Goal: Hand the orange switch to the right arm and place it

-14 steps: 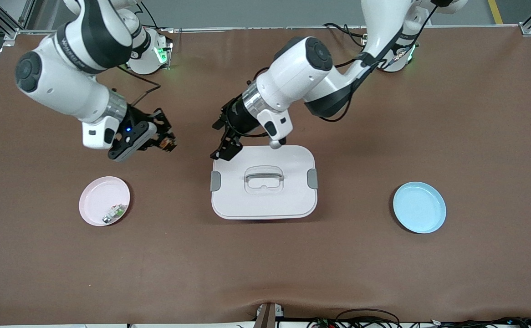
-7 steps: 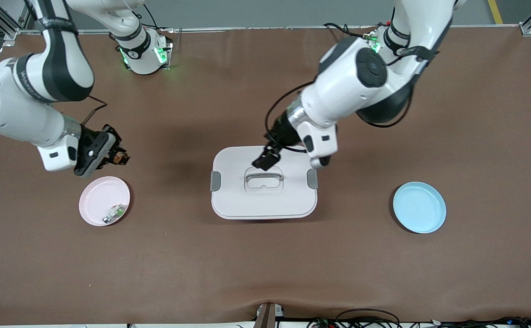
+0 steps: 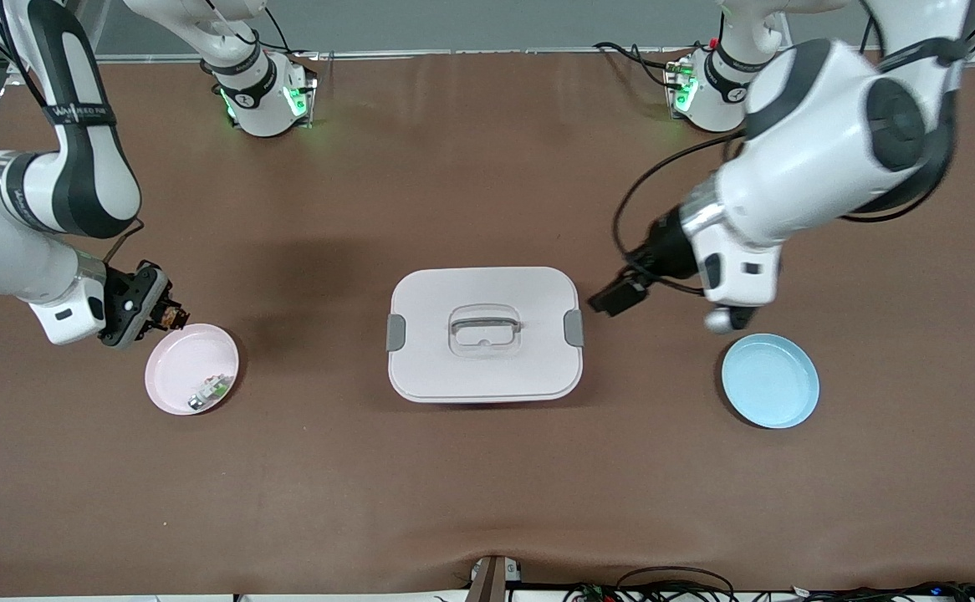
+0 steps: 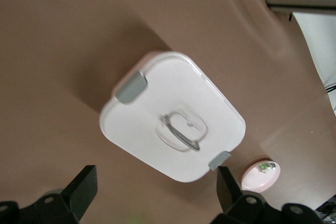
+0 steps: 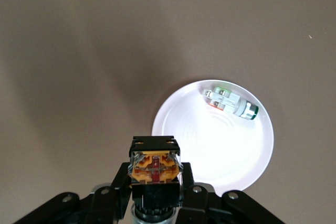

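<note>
The orange switch, a small black block with an orange face, is clamped between the fingers of my right gripper. In the front view this gripper holds the switch in the air near the pink plate, at the right arm's end of the table. The right wrist view shows the plate below and slightly to one side of the switch. My left gripper hangs open and empty over bare table between the white box and the blue plate. Its fingers stand wide apart.
A small green-white-silver part lies in the pink plate, also seen from the right wrist. A white lidded box with grey clips and a handle sits mid-table. A blue plate lies toward the left arm's end.
The right gripper has carried the switch from over bare table down toward the pink plate. The left gripper, still open, has swung from over the box toward the blue plate.
</note>
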`<action>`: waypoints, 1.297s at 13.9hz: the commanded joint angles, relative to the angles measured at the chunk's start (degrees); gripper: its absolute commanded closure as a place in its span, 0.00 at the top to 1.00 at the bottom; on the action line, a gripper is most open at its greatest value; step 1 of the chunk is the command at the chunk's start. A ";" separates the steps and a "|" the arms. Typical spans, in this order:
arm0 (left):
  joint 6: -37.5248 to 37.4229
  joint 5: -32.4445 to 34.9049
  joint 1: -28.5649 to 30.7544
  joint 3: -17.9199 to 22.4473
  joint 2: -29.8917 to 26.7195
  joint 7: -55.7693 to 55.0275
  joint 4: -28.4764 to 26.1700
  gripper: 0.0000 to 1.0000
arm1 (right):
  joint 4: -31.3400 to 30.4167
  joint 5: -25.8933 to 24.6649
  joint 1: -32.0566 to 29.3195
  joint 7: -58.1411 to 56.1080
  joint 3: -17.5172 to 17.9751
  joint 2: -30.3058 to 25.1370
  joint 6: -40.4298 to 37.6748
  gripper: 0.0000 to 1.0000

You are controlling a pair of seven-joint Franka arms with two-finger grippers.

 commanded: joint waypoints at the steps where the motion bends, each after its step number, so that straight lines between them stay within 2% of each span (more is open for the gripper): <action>1: -3.62 0.56 5.63 -0.29 -2.15 11.00 -1.04 1.00 | -1.71 -3.05 -1.20 -4.34 1.00 0.61 5.36 0.00; 3: -5.13 2.30 8.45 0.15 -3.21 20.05 -1.04 1.00 | -2.34 -4.72 -1.64 -7.06 1.00 2.18 9.41 0.00; 6: -7.93 17.38 9.51 0.16 -5.04 33.94 -1.04 1.00 | -2.34 -5.08 -2.52 -12.60 1.00 5.87 15.21 0.00; 7: -10.38 18.74 11.17 0.24 -5.14 37.55 -1.04 1.00 | -2.78 -5.08 -2.70 -14.01 1.00 6.84 17.58 0.00; 10: -16.37 19.62 16.10 -0.02 -5.93 42.41 -1.21 1.00 | -6.81 -5.08 -3.66 -15.96 1.00 8.42 25.40 0.00; 12: -16.29 20.07 16.81 0.42 -6.11 43.82 -1.30 1.00 | -8.66 -5.08 -3.75 -15.96 0.91 8.87 29.10 0.00; 15: -16.29 22.53 19.79 0.33 -6.55 53.46 -1.57 1.00 | -9.72 -5.08 -4.10 -15.96 0.91 10.62 32.62 0.00; 18: -16.29 22.18 25.33 0.07 -6.55 62.43 -1.57 1.00 | -11.57 -5.25 -4.10 -16.39 0.82 12.11 37.81 0.00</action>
